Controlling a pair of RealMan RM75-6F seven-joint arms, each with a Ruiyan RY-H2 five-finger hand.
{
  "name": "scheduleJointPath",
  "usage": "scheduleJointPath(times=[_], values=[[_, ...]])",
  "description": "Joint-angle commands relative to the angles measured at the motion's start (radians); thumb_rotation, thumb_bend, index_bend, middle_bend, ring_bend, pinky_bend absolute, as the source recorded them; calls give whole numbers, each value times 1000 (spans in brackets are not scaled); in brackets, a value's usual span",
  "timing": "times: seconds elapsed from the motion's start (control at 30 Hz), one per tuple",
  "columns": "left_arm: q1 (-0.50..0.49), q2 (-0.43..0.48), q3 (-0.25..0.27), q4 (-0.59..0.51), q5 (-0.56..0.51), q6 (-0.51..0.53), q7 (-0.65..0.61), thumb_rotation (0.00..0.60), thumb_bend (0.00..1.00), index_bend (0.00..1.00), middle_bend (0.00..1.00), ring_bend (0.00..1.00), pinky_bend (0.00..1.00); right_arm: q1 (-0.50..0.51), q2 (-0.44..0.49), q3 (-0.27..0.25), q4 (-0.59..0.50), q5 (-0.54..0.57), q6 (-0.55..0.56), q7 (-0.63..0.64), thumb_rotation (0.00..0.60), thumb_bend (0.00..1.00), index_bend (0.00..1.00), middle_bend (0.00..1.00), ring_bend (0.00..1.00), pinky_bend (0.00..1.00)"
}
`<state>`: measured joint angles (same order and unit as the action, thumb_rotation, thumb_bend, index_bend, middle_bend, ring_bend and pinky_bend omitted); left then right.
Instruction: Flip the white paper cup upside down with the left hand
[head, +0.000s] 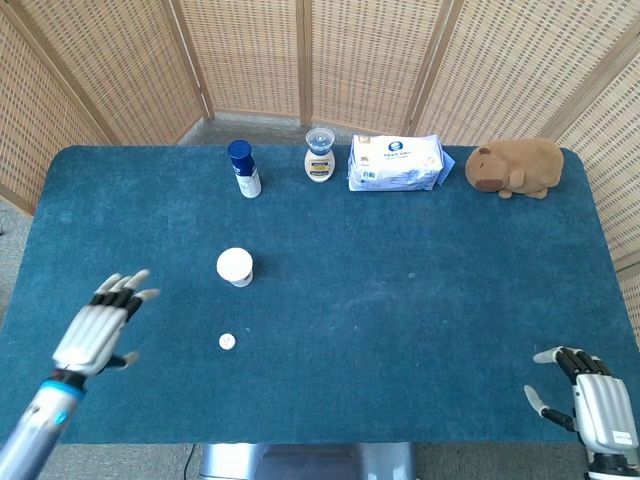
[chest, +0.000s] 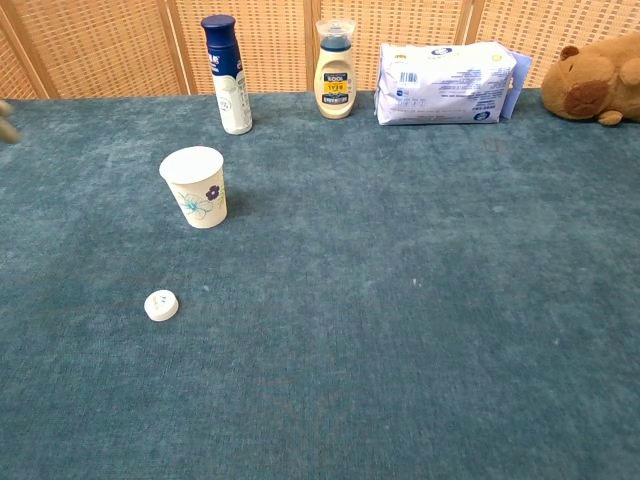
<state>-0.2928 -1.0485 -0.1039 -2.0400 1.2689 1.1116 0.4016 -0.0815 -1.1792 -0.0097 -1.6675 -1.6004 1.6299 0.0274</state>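
Risk lies in lightness: the white paper cup with a flower print (head: 235, 267), upright left of centre on the blue tabletop (head: 420, 300), could tip or skid toward the small white cap (head: 227, 341). The left hand (head: 100, 325) hovers lower left, fingers spread, empty; the right hand (head: 590, 400), lower right, likewise. Only the chest view shows the cup's flower print; only the head view shows whole hands.

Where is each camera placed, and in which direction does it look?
Head view: high above the near edge, looking steeply down on the table; shows the left hand and right hand, both holding nothing.
Chest view: low at the near edge, looking across toward the wicker screen; only a blurred bit of the robot shows at the left edge.
Shared: white paper cup, small white cap, blue-capped bottle, plush animal.
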Motion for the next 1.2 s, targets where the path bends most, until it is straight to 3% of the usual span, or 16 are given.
scheduleJointPath(times=[0.03,0.43,1.2], values=[[-124,-70,-61,32,-144,-85,134,600,163,158,33,0,17,-6,1,3,1,11,3,3,528,313,408,396,335,315],[-377,-237,-119,152,-461,-123,357,599,165,156,33,0,16,-23,22,10,0,38,12,5,524,313,408,396,336,315],[-660,-422,-148,393,-819,-163,464,599,171,104,15,0,16,-47,10,29,36,47,54,26,528,313,441,400,340,332]])
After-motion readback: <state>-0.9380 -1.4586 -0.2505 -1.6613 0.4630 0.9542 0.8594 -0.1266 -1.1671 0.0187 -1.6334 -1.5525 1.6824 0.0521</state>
